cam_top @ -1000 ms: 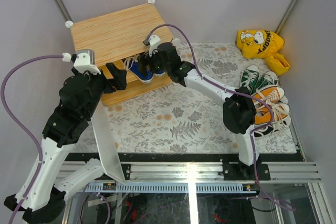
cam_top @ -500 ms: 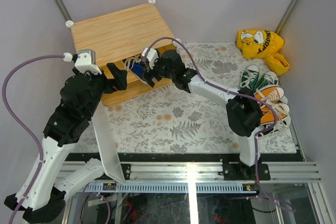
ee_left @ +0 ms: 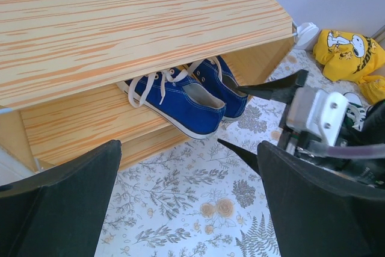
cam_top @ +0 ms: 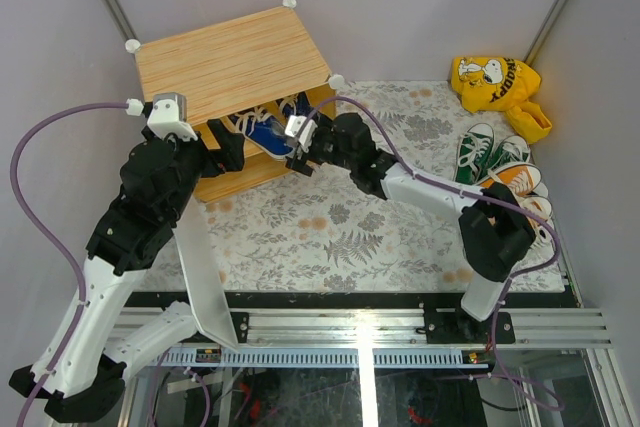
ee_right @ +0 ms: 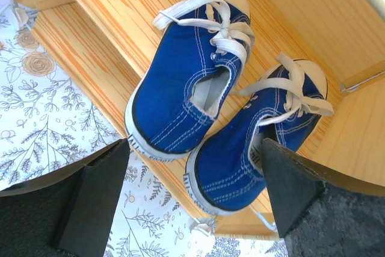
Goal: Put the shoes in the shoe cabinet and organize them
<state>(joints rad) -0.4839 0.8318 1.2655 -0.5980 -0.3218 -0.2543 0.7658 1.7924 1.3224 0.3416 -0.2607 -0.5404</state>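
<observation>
Your right hand [ee_right: 192, 145] is spread open and empty just behind the heels of a pair of blue shoes [ee_right: 180, 76] on a shelf inside the cabinet [cam_top: 230, 57]. Your left hand [ee_left: 187, 148] is open too. Green and orange shoes [cam_top: 500, 169] lie on the patterned mat near a yellow bag [cam_top: 492, 82], its lettering too small to read.

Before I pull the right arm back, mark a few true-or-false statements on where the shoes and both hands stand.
1. The blue pair lies on a shelf of the cabinet. True.
2. The right hand is shut on a blue shoe. False: it is open and empty, just in front of the pair.
3. The green shoes and orange shoes are inside the cabinet. False: they lie on the patterned mat, at its right side.
4. The left hand is open. True.
5. The blue heels overhang the shelf edge. True.
</observation>
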